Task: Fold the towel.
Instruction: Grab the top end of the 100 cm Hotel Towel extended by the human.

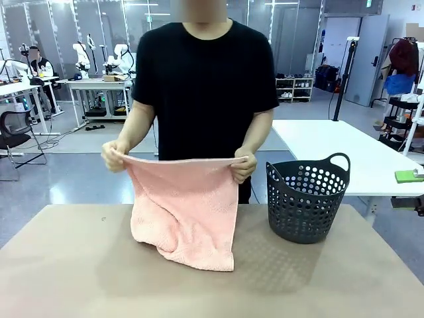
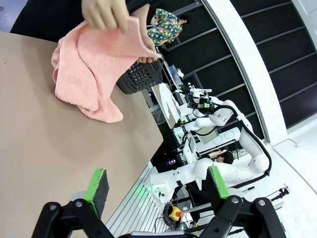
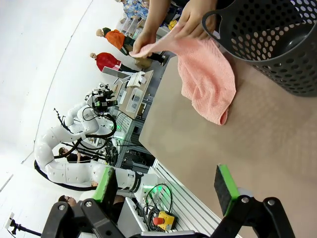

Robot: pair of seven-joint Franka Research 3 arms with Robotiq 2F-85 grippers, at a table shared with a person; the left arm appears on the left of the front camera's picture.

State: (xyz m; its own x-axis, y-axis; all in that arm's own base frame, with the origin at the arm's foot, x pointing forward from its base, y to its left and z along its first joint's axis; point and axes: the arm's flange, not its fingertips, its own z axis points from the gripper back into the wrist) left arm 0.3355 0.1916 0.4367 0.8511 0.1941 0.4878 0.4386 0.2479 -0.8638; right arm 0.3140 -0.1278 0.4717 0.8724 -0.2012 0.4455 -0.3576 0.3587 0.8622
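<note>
**Holding the towel up by its top edge: handling and grasp points**

The towel [image 1: 185, 212], salmon-pink terry, hangs from its upper edge. A person pinches it at one corner with one hand [image 1: 114, 157] and at the other corner with the other hand [image 1: 244, 165]. Its lower part sags and bunches on the surface [image 1: 73, 271], near a black basket [image 1: 308, 199] on the robot's right.

The cloth is judged light, soft and wholly limp. It drapes freely and will keep no shape unsupported. The terry pile should grip well, so slipping seems unlikely, and nothing here is fragile.

The likeliest holds are the corners or a straight stretch of edge. A grasp in mid-cloth would probably gather stray folds.

The left pincer [image 2: 156, 181] and the right pincer [image 3: 166, 184] both stand wide and hold nothing, well apart from the towel.

No brand, label or legible writing appears on the towel or the basket.
</note>
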